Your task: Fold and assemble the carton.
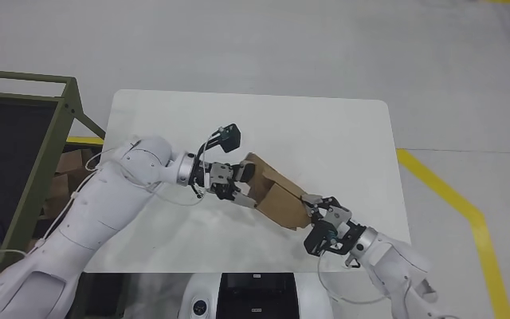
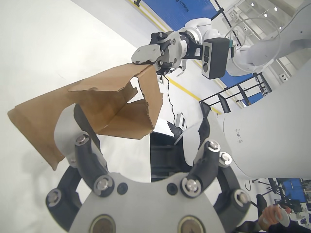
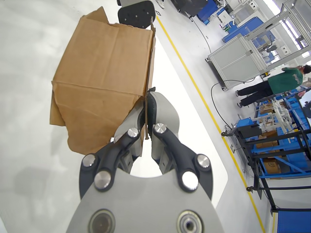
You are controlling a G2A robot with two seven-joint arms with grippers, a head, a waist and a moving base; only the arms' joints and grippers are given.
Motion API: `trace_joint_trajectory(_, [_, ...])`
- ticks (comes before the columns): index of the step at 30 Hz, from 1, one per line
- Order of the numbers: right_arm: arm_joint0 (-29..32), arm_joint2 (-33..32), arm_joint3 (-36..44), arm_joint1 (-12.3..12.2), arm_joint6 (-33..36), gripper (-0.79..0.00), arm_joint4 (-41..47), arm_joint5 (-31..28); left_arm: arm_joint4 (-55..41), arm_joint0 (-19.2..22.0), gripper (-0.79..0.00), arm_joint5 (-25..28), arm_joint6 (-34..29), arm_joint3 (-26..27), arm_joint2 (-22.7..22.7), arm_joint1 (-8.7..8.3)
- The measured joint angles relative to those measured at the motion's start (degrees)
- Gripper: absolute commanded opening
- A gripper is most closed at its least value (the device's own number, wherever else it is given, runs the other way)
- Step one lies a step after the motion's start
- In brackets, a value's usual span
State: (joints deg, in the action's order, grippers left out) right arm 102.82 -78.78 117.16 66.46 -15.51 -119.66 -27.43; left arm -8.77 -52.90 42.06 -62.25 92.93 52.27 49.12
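– Brown corrugated cardboard carton (image 1: pixel 275 195): where do you have it?

– You have it held up over the white rounded counter (image 1: pixel 319 120), toward the counter's front edge. It is stretched between your two grippers and slants from one to the other.

– What is your right gripper (image 3: pixel 146 98) doing?

– Its fingers are pressed together on a thin edge of cardboard at one corner of the carton, with the sheet sandwiched between the pads. Your left wrist view shows the same pinch at the carton's far corner.

– And your left gripper (image 2: pixel 138 112)?

– Spread wide. One finger (image 2: pixel 68 127) lies along a loose flap at the carton's open end. The other stands well apart with nothing against it. Whether that first finger actually touches the flap, you can't quite tell from these angles.

– What shape is the carton in?

– Partly opened. The end facing your left gripper gapes, so you look into the hollow inside, and ragged-edged flaps stick out around the opening. The outer walls that your right wrist sees are creased, with one flap hanging down below the pinched corner.
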Motion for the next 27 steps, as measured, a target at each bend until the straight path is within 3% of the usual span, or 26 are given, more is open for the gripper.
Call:
trace_joint_trajectory(19, [-0.2,1.9,0.9,-0.7,1.6,-0.785,-0.7,1.2,-2.5,10.6,0.0,4.8,4.8,-3.4,-17.1,-3.03])
trace_joint_trajectory(27, [-0.5,2.8,1.1,-0.9,2.2,-0.785,-0.9,1.3,-5.3,15.9,-0.129,7.1,7.1,-5.3,-24.6,-3.93])
